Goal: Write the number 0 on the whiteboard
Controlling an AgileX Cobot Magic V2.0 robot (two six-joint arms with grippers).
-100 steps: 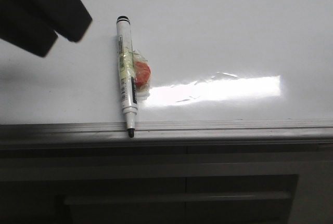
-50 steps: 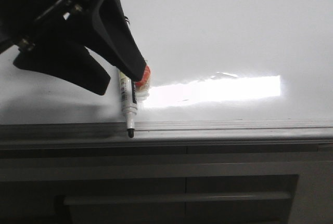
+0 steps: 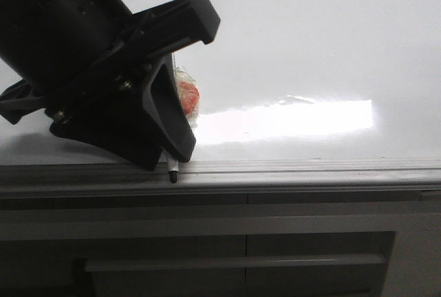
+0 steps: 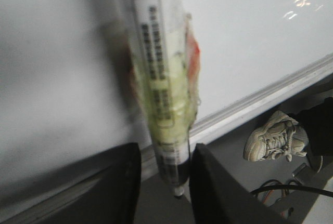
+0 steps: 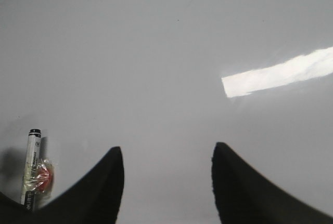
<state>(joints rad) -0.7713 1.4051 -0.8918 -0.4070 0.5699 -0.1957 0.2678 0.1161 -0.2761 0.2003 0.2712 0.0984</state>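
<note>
Jaws of our left gripper (image 4: 161, 187) stand apart astride the marker (image 4: 164, 104), not yet clamped. The marker lies flat on the whiteboard (image 3: 310, 35), tip at the edge rail. Our right gripper (image 5: 166, 182) hangs released, farther off.

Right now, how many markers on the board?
1. The marker lies on the whiteboard near its edge rail, tip toward the rail, between the left gripper jaws. The gripper hides part of the board.

Most of the marker (image 3: 173, 166) behind the left gripper (image 3: 162, 142); its label print blurred
</note>
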